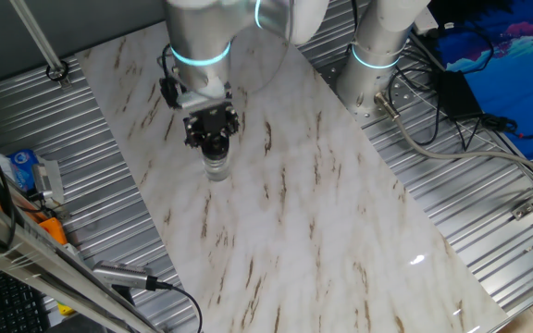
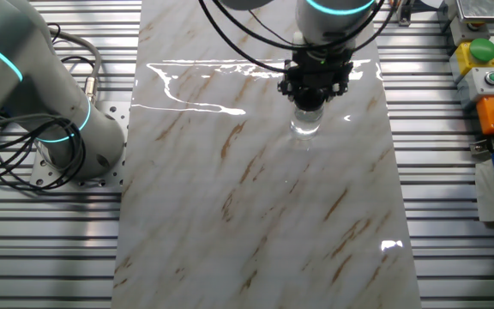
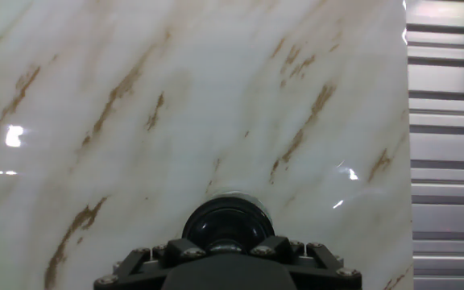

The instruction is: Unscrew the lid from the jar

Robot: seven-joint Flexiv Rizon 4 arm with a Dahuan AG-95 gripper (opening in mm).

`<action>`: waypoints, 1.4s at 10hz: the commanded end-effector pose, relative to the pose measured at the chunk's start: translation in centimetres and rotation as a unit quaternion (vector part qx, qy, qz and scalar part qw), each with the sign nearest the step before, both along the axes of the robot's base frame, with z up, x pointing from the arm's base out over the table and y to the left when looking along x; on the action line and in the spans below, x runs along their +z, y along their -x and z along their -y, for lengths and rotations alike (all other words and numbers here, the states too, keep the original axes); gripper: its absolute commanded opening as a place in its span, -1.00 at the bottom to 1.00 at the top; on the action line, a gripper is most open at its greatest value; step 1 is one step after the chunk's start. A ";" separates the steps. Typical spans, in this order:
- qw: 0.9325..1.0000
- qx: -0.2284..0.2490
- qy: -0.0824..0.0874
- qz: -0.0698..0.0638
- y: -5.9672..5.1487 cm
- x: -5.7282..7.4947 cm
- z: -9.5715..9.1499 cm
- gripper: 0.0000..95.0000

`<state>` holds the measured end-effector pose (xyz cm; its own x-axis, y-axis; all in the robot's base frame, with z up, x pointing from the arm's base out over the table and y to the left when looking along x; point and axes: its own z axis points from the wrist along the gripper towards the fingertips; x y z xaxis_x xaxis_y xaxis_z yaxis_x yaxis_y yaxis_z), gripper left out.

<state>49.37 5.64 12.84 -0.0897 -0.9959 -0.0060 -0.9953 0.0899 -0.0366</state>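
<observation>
The small clear jar (image 1: 217,168) is held upright above the marble tabletop (image 1: 322,231), in my gripper (image 1: 213,141). It also shows in the other fixed view (image 2: 305,126), below the gripper (image 2: 314,101). In the hand view the round black lid (image 3: 227,221) sits between my two fingertips (image 3: 182,251), with a thin pale rim of the jar (image 3: 234,193) showing behind it. The jaws stand close against the lid on both sides, shut on it. The jar's body is mostly hidden by the lid and hand in the hand view.
A second robot arm's base (image 2: 67,129) with cables stands left of the marble top. Ribbed metal surfaces (image 1: 452,185) flank the marble. A control box with coloured buttons (image 2: 485,64) sits at the right edge. Tools and an orange item (image 1: 49,227) lie at the left.
</observation>
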 end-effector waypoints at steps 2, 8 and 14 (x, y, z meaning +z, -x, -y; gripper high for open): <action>0.999 -0.030 0.043 -0.011 -0.3 -0.1 -0.4 -1.00; 0.992 -0.065 0.101 -0.026 -0.3 -0.5 -1.2 -1.00; 0.985 -0.058 0.160 -0.025 0.3 -0.6 -2.4 -1.00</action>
